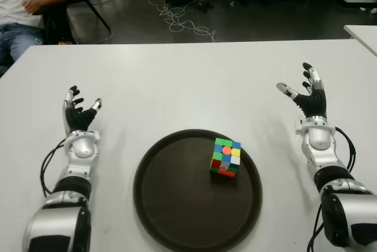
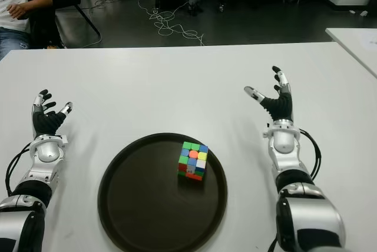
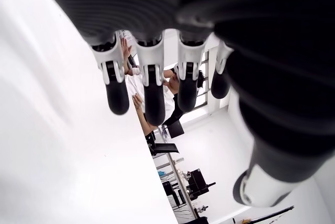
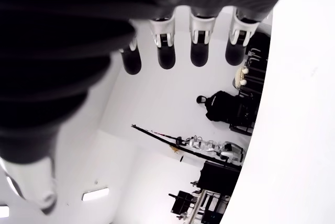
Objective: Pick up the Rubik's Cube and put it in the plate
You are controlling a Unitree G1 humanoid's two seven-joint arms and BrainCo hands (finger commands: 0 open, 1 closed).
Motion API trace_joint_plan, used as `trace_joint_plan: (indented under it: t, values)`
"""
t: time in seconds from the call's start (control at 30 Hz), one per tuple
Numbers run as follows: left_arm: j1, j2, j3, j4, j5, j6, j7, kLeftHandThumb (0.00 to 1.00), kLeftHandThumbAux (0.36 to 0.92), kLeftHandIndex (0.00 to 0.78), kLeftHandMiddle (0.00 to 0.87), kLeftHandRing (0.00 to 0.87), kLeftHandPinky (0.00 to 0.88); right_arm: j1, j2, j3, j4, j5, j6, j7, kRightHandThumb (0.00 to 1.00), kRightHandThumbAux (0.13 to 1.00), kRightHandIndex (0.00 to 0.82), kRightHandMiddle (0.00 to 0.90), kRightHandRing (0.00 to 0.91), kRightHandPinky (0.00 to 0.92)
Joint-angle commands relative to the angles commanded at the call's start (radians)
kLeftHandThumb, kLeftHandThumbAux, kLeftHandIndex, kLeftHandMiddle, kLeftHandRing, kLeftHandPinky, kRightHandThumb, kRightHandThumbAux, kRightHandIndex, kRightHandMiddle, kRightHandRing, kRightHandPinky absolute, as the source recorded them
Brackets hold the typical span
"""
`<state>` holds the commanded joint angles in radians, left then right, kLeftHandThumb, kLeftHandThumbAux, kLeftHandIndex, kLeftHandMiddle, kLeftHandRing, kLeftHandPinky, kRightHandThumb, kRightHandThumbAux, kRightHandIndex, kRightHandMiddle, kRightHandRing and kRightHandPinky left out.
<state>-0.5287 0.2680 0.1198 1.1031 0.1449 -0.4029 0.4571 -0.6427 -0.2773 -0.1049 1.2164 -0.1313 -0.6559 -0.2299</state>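
Note:
The Rubik's Cube stands inside the round dark plate, toward its right rim, with nothing touching it. My right hand is over the white table to the right of the plate, fingers spread and empty. My left hand shows to the left of the plate, fingers also spread with nothing in them. Both wrist views show extended fingers and no cube.
The white table stretches far ahead of the plate. A seated person is beyond the table's far left corner. Cables lie on the dark floor behind. Another white table edge shows at the far right.

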Motion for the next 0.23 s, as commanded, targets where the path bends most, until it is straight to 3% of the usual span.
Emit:
trace_joint_plan:
  t: [0.23]
  values:
    - [-0.005,0.002,0.003,0.004,-0.003,0.007,0.002,0.440,0.730,0.106,0.153,0.166,0.199,-0.004,-0.006,0.022,0.008,-0.035,-0.009,-0.030,0.000,0.597,0.000,0.000,0.000,0.000]
